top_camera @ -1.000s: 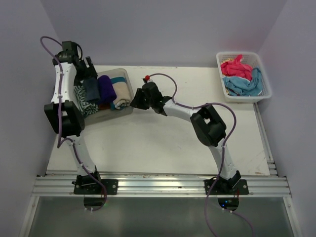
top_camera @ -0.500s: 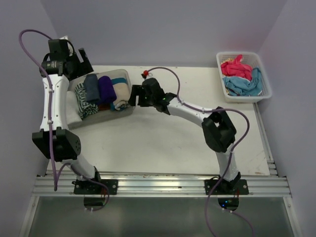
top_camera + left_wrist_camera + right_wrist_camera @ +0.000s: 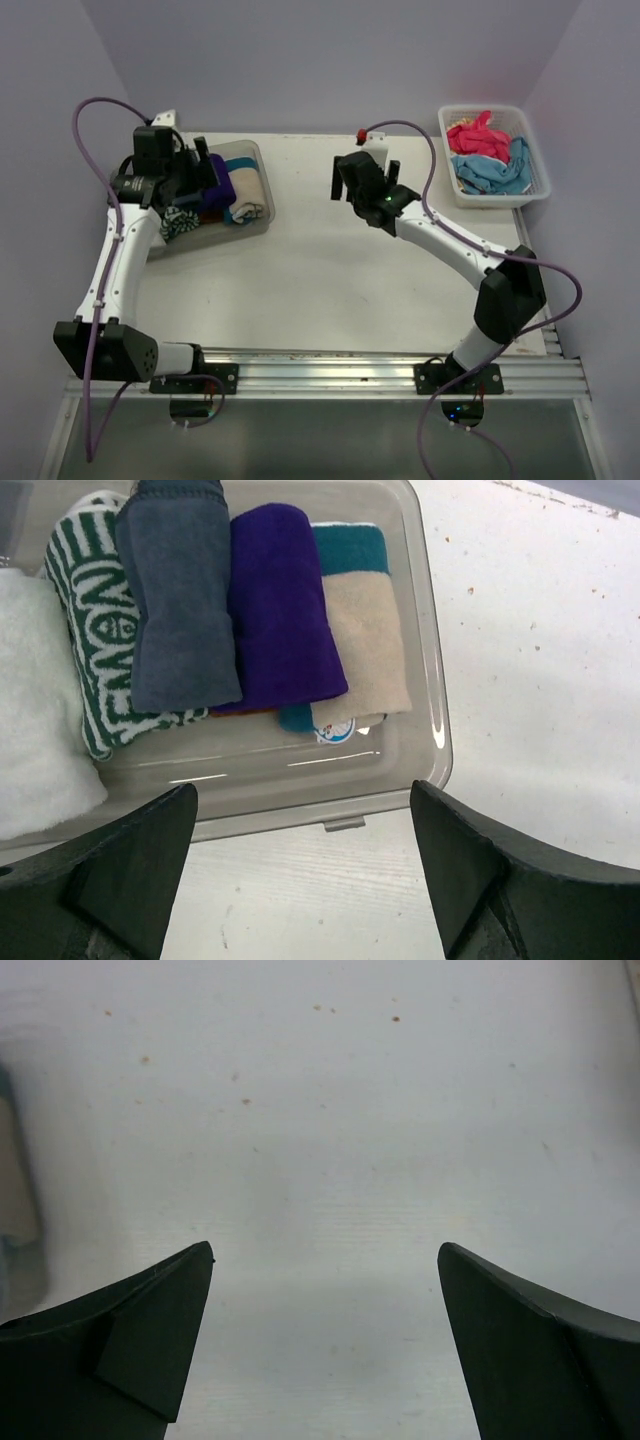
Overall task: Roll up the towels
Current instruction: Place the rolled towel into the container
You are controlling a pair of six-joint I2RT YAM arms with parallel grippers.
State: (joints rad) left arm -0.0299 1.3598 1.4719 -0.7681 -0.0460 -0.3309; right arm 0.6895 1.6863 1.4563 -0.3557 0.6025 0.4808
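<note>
- Over the clear tub (image 3: 432, 690), at its left end, the left gripper (image 3: 302, 790) hangs with its fingers spread wide and nothing between them.
- Inside the tub five rolled towels lie side by side: white (image 3: 35, 710), green-patterned (image 3: 95, 630), navy (image 3: 180, 610), purple (image 3: 280, 600) and cream-and-teal (image 3: 360, 630), which is nearest the tub's right wall.
- To the right of the tub, above bare table (image 3: 330, 280), the right gripper (image 3: 325, 1250) is released too; its own camera shows only tabletop between the fingers.
- Far to the right of the tub stands the white basket (image 3: 443, 125), with a pink towel (image 3: 476, 135) and a light blue one (image 3: 495, 172) still loose in it.
- As I read it, the step now is fetching the next loose towel.
- To do it well, I would pinch one towel only, near an edge, and lift it high enough that the other does not drag out with it.
- It should then go flat on the open table right of the tub, with creases smoothed out, so the roll comes out tight and even.
- A second ago the right gripper sat nearly closed against the tub's right edge, by the cream-and-teal roll; it has since opened and swung away towards the basket.
- The left arm has moved too: half a second ago its gripper was behind the tub's far left corner, and now it is over the tub.
- The rolls in the tub and the heap in the basket look unchanged.
</note>
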